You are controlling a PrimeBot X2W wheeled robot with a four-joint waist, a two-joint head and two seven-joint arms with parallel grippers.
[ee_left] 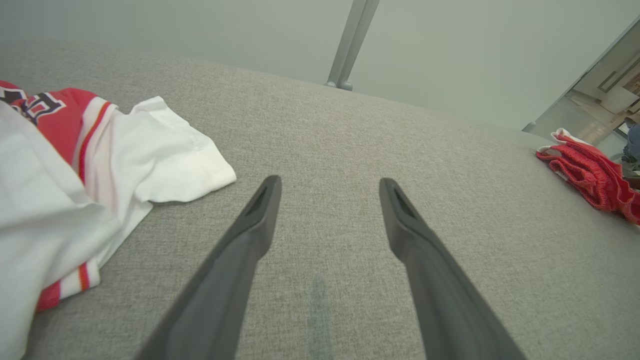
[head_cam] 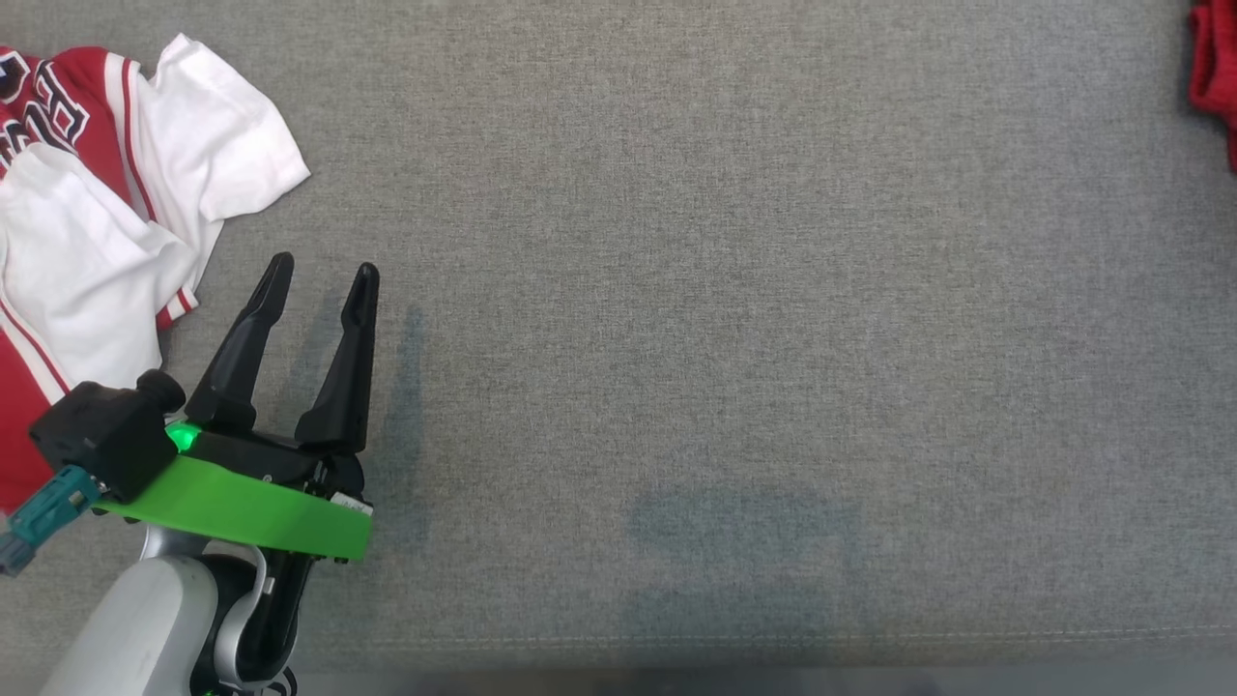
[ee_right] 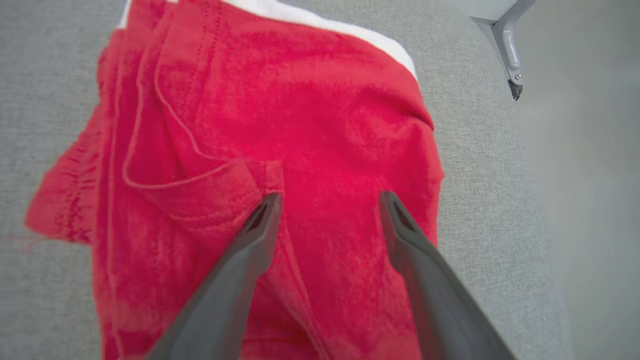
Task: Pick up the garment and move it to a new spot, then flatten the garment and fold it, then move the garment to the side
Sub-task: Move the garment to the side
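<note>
A red garment (ee_right: 280, 125) with a white band lies crumpled near the edge of the grey fabric surface (ee_right: 40, 60). My right gripper (ee_right: 330, 200) hovers over it, open, its two fingers spread above the red cloth and holding nothing. The same red garment (head_cam: 1216, 68) shows at the far right of the head view and as a heap (ee_left: 590, 175) in the left wrist view. My left gripper (head_cam: 324, 275) stands open at the lower left with nothing between its fingers, shown again (ee_left: 330, 185) over bare fabric.
A red and white jersey (head_cam: 116, 193) with dark lettering lies bunched at the far left, just beyond the left gripper; its white sleeve (ee_left: 175, 160) reaches toward the fingers. The grey surface (head_cam: 725, 338) spreads wide between the two cloths. A metal post (ee_left: 350, 45) stands behind it.
</note>
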